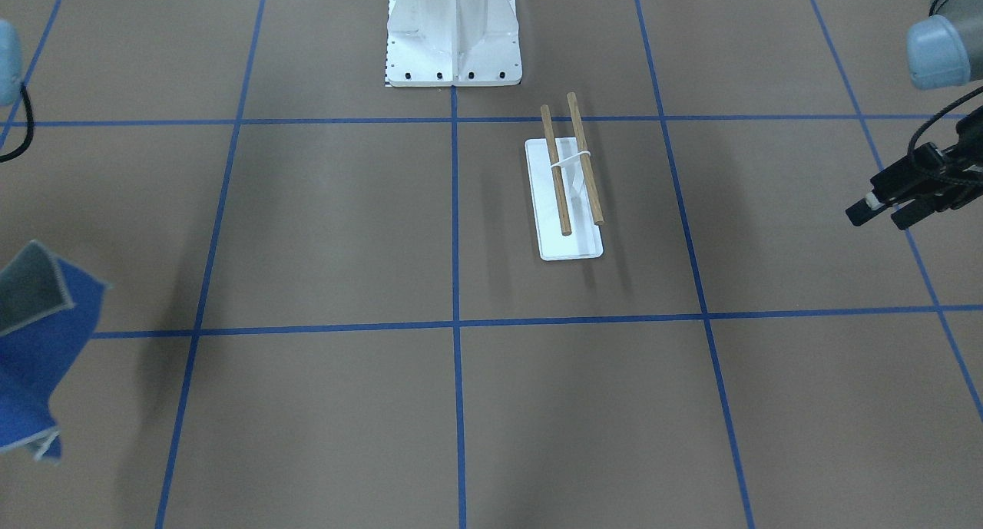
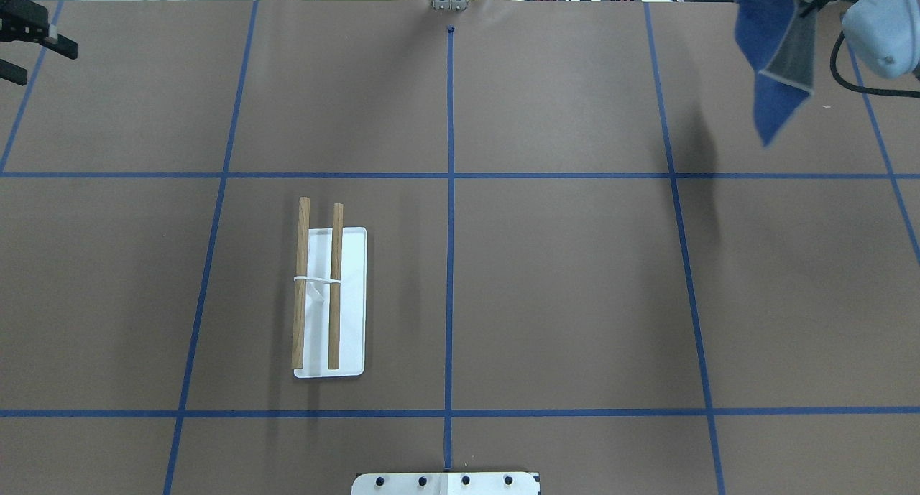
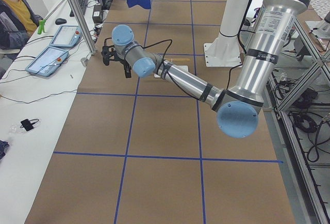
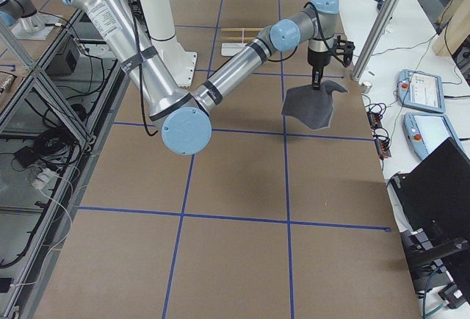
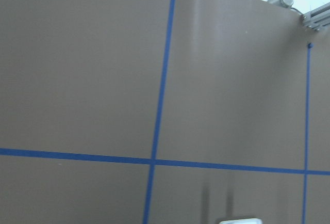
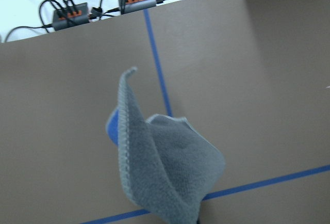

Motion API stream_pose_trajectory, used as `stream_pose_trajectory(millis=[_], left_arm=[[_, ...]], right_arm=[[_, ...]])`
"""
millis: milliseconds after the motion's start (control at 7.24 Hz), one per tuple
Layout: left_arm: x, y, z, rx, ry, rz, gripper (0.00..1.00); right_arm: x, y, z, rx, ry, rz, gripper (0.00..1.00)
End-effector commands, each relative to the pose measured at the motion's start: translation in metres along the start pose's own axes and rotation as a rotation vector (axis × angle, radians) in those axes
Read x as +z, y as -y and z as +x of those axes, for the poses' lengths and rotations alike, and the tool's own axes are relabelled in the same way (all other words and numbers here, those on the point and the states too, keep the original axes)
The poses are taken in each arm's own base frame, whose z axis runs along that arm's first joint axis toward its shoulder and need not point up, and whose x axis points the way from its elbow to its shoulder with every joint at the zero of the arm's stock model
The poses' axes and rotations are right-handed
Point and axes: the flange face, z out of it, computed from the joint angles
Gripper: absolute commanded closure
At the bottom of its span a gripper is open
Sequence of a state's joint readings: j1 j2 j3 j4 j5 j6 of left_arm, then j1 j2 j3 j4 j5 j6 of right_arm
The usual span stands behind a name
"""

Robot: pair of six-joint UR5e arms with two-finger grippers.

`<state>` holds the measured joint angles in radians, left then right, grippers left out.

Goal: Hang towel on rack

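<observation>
The towel [image 2: 780,49], blue on one face and grey on the other, hangs in the air from my right gripper [image 4: 316,86], which is shut on its top edge over the table's far right part. It also shows in the front view [image 1: 38,345] and in the right wrist view [image 6: 165,167]. The rack [image 2: 320,294], two brown rods over a white base plate, stands left of the centre line and is bare; it also shows in the front view [image 1: 572,183]. My left gripper [image 1: 883,216] is open and empty, raised at the far left, well away from the rack.
The big white bolted pedestal [image 1: 453,30] stands at the robot's side of the table. Blue tape lines [image 2: 449,229] grid the brown tabletop. A seated operator [image 3: 15,12] and tablets [image 3: 49,59] are beyond the far edge. Cable boxes [image 6: 67,15] lie past that edge.
</observation>
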<state>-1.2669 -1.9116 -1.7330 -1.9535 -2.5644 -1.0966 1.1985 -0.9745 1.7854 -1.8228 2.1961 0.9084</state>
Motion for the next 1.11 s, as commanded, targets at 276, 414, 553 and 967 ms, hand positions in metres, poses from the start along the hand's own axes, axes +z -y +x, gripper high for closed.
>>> stream_pose_trajectory(millis=[276,414,553,967], left_arm=[[0.063,-0.051,0.127,-0.159,-0.102,-0.105,0.02],[0.077,-0.056,0.144,-0.237,-0.133,-0.093,0.02],[0.095,-0.065,0.168,-0.398,-0.196,-0.054,0.02],[0.129,-0.084,0.199,-0.855,-0.340,-0.112,0.02]], right_arm=[[-0.048,-0.107,-0.156,0.206,0.148,-0.032,1.00],[-0.048,-0.132,-0.190,0.198,0.161,-0.016,1.00],[-0.053,-0.149,-0.214,0.205,0.182,-0.018,1.00],[-0.065,-0.168,-0.266,0.288,0.217,-0.004,1.00]])
